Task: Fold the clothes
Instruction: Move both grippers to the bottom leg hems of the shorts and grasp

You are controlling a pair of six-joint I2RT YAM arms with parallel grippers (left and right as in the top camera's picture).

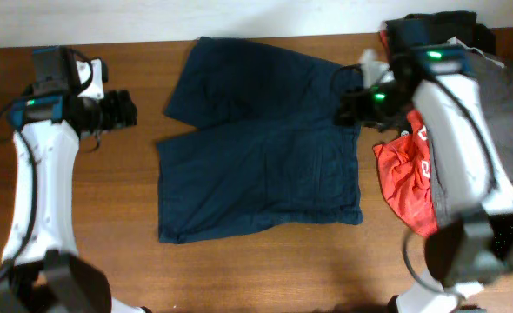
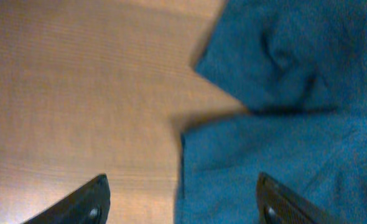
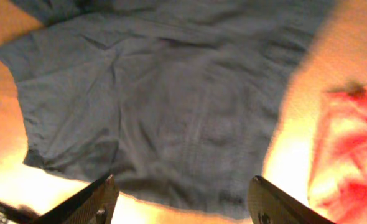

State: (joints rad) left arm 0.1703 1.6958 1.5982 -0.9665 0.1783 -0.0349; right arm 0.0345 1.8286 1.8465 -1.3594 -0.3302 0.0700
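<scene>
Wooden table (image 1: pixel 109 217) beneath flat navy-blue shorts (image 1: pixel 256 156)

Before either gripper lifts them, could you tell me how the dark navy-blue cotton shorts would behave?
The dark navy-blue cotton shorts would probably droop limply, lying flat with soft creases. Pushed, they would likely bunch rather than slide on the brown wooden table.

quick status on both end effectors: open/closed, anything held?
Left end effector: open, holding nothing, by the edge of the navy shorts.
Right end effector: open, holding nothing, above the navy shorts.
</scene>
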